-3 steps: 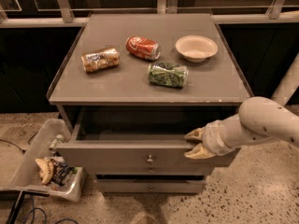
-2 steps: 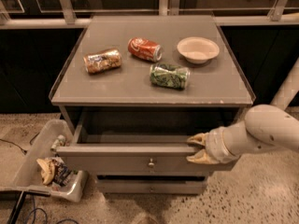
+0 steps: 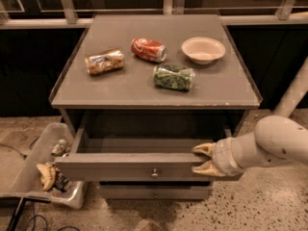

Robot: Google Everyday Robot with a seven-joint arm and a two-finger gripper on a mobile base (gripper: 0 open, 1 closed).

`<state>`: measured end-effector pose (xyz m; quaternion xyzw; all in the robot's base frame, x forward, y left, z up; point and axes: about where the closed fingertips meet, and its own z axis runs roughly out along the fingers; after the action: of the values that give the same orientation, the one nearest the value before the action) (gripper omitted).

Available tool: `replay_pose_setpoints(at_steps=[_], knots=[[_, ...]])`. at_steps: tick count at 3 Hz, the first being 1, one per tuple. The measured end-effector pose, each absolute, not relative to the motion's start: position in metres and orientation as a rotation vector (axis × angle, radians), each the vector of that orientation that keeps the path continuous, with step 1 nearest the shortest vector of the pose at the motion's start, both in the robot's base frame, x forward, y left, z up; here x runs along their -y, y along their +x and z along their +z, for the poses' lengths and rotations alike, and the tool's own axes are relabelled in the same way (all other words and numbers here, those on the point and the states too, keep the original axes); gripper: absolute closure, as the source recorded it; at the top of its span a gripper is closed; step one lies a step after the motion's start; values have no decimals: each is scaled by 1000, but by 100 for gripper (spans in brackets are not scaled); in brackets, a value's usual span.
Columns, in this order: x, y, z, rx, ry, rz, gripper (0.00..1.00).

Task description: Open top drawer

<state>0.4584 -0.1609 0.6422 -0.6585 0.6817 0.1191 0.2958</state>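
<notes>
The top drawer (image 3: 120,166) of a grey cabinet stands pulled out toward me, and its plain grey box interior (image 3: 144,144) shows. A small round metal knob (image 3: 154,172) sits at the middle of its front. My gripper (image 3: 205,159) is at the right end of the drawer front. One yellowish finger (image 3: 204,149) lies over the top edge behind the panel. The other finger (image 3: 208,168) lies against the front face. The fingers clasp the panel between them. My white arm (image 3: 269,146) reaches in from the right.
On the cabinet top (image 3: 231,88) lie a brown can (image 3: 104,61), a red can (image 3: 148,49), a green can (image 3: 173,77) and a white bowl (image 3: 203,49). A lower drawer (image 3: 155,192) is shut. A grey bin (image 3: 29,172) with litter stands on the floor at left.
The top drawer has slid farther out toward me, and my gripper has come with it, still on the right end of the front.
</notes>
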Motion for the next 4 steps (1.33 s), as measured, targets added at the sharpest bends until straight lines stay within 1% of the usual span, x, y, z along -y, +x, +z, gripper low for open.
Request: replay_pose_setpoints(at_steps=[1,2,3,4], knots=[[161,458,642,-1813,-1752,317,81],[161,458,642,-1813,-1752,317,58],[161,458,642,-1813,-1752,317,61],[161,458,642,-1813,-1752,317,84]])
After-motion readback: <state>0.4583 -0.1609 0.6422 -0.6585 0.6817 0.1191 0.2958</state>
